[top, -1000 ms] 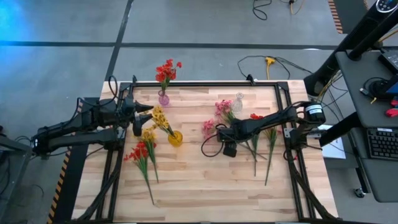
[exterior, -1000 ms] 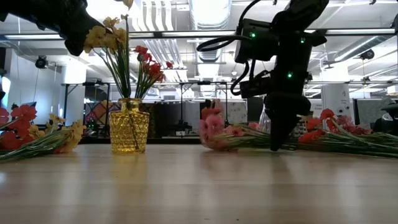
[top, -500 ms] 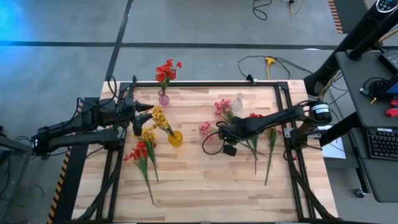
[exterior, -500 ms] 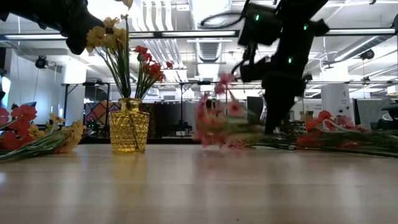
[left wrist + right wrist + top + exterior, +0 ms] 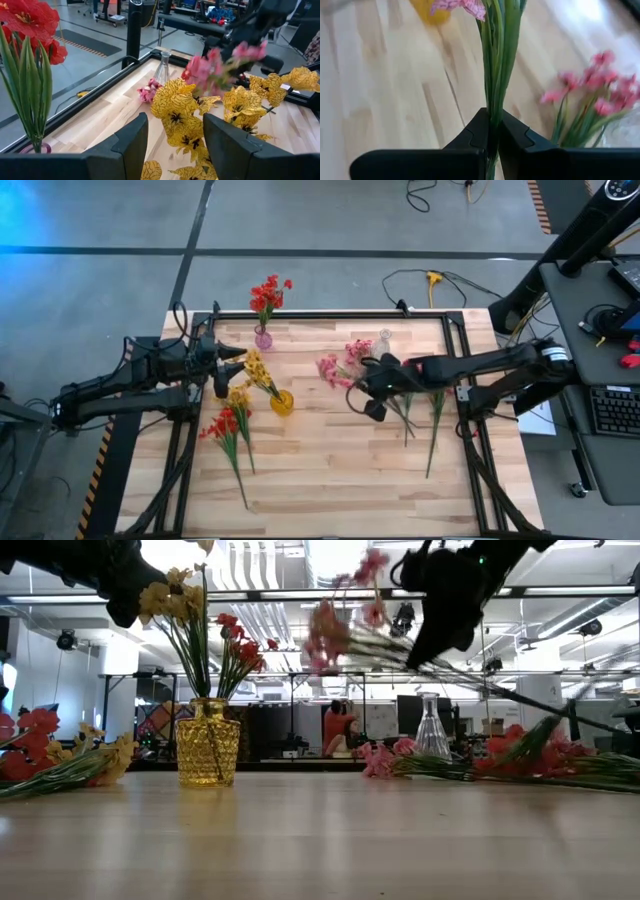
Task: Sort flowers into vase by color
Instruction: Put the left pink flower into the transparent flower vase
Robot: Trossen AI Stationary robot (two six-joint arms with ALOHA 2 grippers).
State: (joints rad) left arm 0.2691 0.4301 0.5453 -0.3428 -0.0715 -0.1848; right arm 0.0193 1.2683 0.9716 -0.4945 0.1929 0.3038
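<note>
My right gripper [image 5: 366,374] is shut on a pink flower sprig [image 5: 330,368] and holds it above the table's middle; its blossoms [image 5: 330,628] show high in the low view. A second pink sprig [image 5: 357,351] lies beside the clear vase [image 5: 382,342]. Red flowers [image 5: 411,367] lie under the right arm. A yellow vase [image 5: 282,402] holds yellow flowers [image 5: 256,367]. A small pink vase [image 5: 263,338] at the far edge holds red flowers [image 5: 268,292]. My left gripper [image 5: 232,368] stands open beside the yellow blossoms [image 5: 175,107]. My right gripper pinches the pink sprig's green stem [image 5: 494,102] between its two fingers, some way below the blossoms. The fingers come from the table's right side, slanting down, and lie across the stem. The sprig is lifted off the table and tilted, blossom end higher, stem end [image 5: 560,710] trailing lower.
Red and yellow sprigs [image 5: 226,426] lie on the table's left part, in front of the left arm. Long green stems [image 5: 432,435] reach toward the near right. A black frame [image 5: 330,316] borders the wooden table. Bare wood lies in the near middle.
My right gripper has risen from the table and tipped from pointing steeply down toward level. The pink sprig, which lay on the table beside the red flowers, has come up with it; its blossoms have swung up and toward the far left.
</note>
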